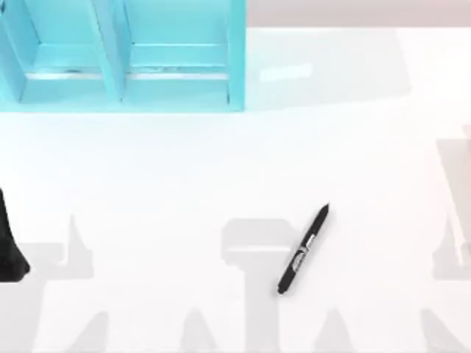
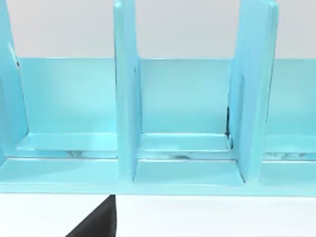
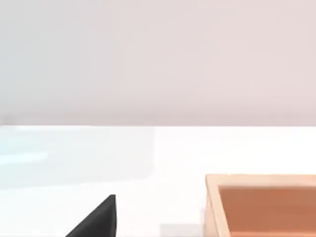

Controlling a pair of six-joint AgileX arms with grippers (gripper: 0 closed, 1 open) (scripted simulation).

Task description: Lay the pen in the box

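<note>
The pen (image 1: pixel 303 250) is slim and black with a grey-white label. It lies flat and slanted on the white table, right of centre near the front, and nothing touches it. An open orange-brown box (image 3: pixel 213 207) sits on the table ahead of the right wrist camera. My left arm (image 1: pixel 10 246) is a dark shape at the table's left edge, far from the pen. A single black fingertip (image 2: pixel 98 222) juts into the left wrist view. The right wrist view has a matching black fingertip (image 3: pixel 98 222), short of the box.
A turquoise rack (image 1: pixel 235 59) with upright dividers (image 2: pixel 126 98) stands at the back left and faces the left wrist camera. Bare white table lies all around the pen.
</note>
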